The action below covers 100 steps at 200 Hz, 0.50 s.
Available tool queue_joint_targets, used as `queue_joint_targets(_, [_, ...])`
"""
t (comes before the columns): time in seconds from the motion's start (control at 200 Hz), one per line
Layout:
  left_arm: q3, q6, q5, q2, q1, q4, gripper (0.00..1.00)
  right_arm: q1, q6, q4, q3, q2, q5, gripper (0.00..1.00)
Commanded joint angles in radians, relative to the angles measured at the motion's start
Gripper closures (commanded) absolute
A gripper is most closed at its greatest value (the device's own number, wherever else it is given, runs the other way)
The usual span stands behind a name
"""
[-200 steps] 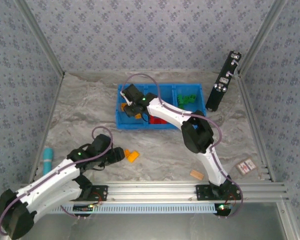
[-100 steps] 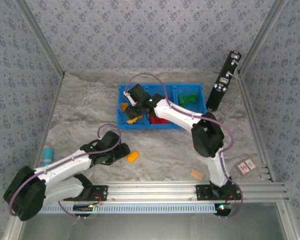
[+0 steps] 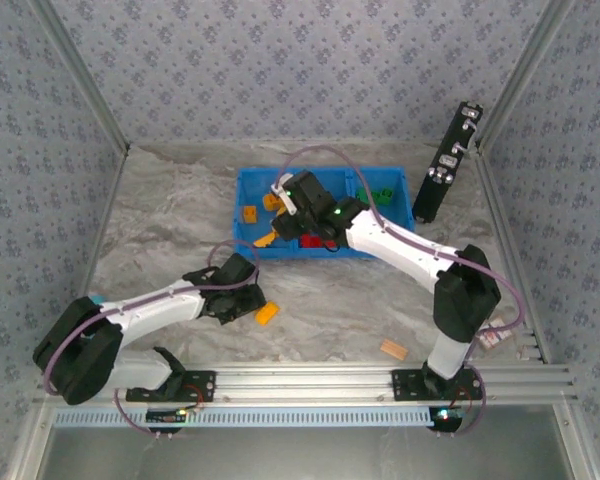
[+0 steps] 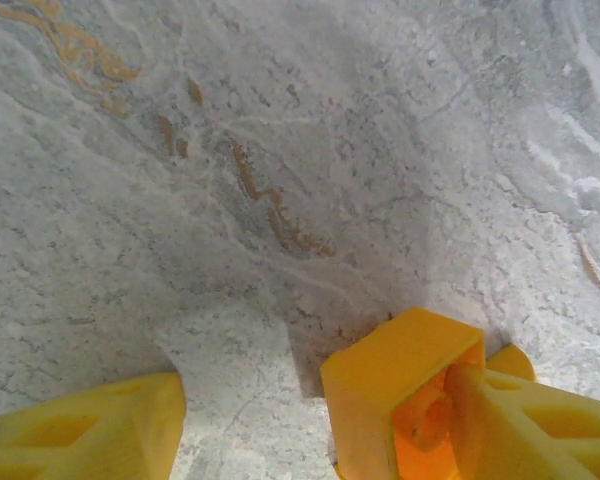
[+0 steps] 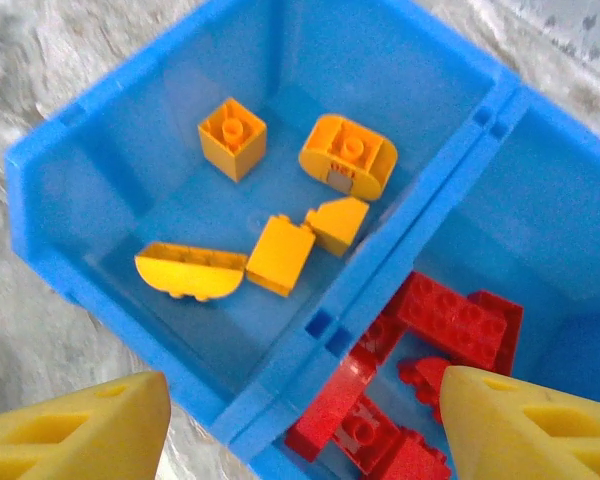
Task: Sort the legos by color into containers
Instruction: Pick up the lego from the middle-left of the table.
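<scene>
Five orange-yellow legos sit in the tray below wide, empty right fingers; left fingers gape around another brick.

We note a black oblong device leaning tilted against the far right frame post. A tan block lies on the grey marbled tabletop, near the aluminium front rail. A small card, partly hidden, sits by the right edge. The walls are grey-blue with a patterned covering.

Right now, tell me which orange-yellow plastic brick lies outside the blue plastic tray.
The brick on the tabletop by the left gripper; the others lie inside the tray.
</scene>
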Motion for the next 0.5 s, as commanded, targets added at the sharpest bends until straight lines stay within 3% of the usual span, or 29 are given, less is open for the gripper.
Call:
queue_joint_targets(0.0, [0.028,-0.006,0.011,0.075,-0.02,0.109,0.35,-0.03,-0.022,0.022,-0.041,-0.036,0.016,0.27])
queue_joint_targets(0.235, [0.092,-0.008,0.013,0.178,-0.032,0.113,0.43,-0.072,-0.032,0.048,-0.091,-0.077,0.001,0.27])
queue_joint_targets(0.495, [0.146,0.021,0.0,0.22,-0.033,0.081,0.64,-0.115,-0.028,0.064,-0.165,-0.14,0.01,0.28])
